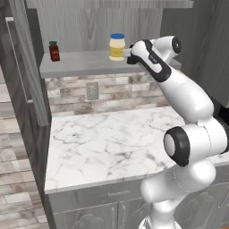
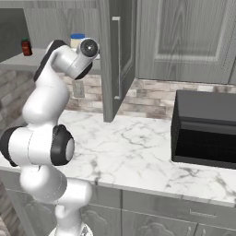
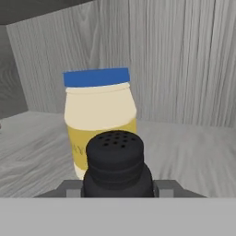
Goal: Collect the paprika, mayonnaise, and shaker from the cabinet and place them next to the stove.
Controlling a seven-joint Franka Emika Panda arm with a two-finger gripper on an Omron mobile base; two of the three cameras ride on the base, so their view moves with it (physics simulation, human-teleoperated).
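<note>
The black shaker [image 3: 115,161] with a perforated rounded top sits between my gripper [image 3: 118,189] fingers, which are shut on it. Right behind it on the grey cabinet shelf [image 1: 80,63] stands the mayonnaise [image 3: 99,120], a pale-yellow jar with a blue lid. In the left base view my gripper [image 1: 129,55] reaches into the cabinet beside the mayonnaise [image 1: 117,47]. The paprika [image 1: 54,51], a small dark-red jar, stands at the shelf's left end, well away from the hand. The stove is out of view.
The cabinet door [image 2: 115,60] hangs open to the right of the arm, another door panel [image 1: 27,62] to its left. Below lies the white marble counter [image 1: 107,143]. A black box-shaped appliance [image 2: 205,129] stands on the counter's right.
</note>
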